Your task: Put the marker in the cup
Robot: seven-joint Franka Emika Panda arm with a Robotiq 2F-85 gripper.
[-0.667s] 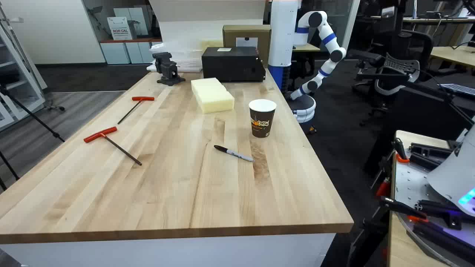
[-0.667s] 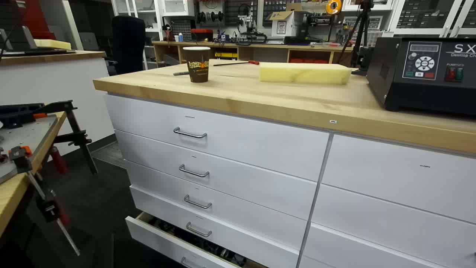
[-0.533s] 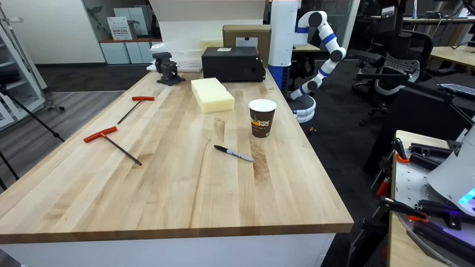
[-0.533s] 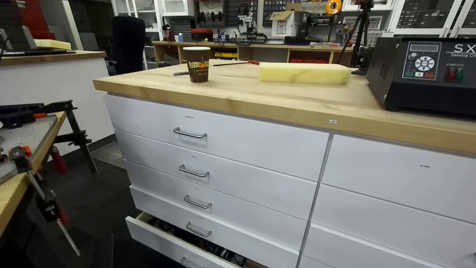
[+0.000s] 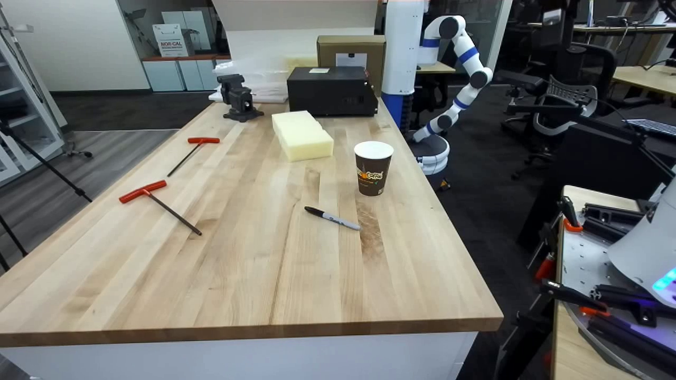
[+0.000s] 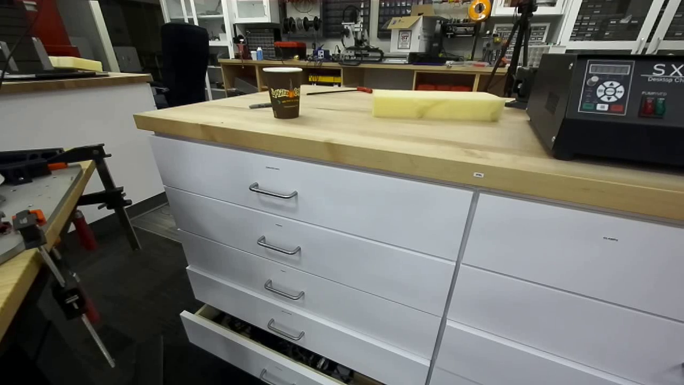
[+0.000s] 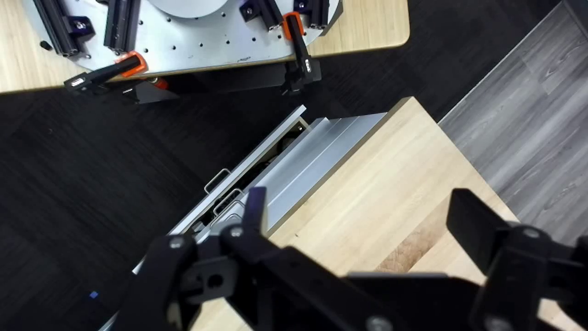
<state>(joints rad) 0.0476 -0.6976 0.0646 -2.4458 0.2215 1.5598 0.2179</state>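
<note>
On the wooden table (image 5: 211,285) nothing has shifted against the pictures from a moment ago, so I judge the task to be at its very start, with reach and grasp both ahead of me. My gripper (image 7: 359,202) shows in the wrist view, its jaws wide apart with nothing between them; neither thing I need appears there. The yellow foam block (image 5: 303,137) lies beyond the work, and two red-handled tools (image 5: 142,191) rest well off to the side; I don't expect them to hinder me. The cup (image 5: 373,171) stands upright, rim up. The marker (image 5: 332,218) lies flat, near the cup but apart; in an exterior view the cup hides all but an end of the marker (image 6: 260,105). In an exterior view its black cap (image 5: 313,211) points leftward and slightly away from the camera, its pale end rightward and nearer; the long axis runs aslant, more across the table than along it, and aims past the cup. I'd turn the jaws square to that axis before descending.
</note>
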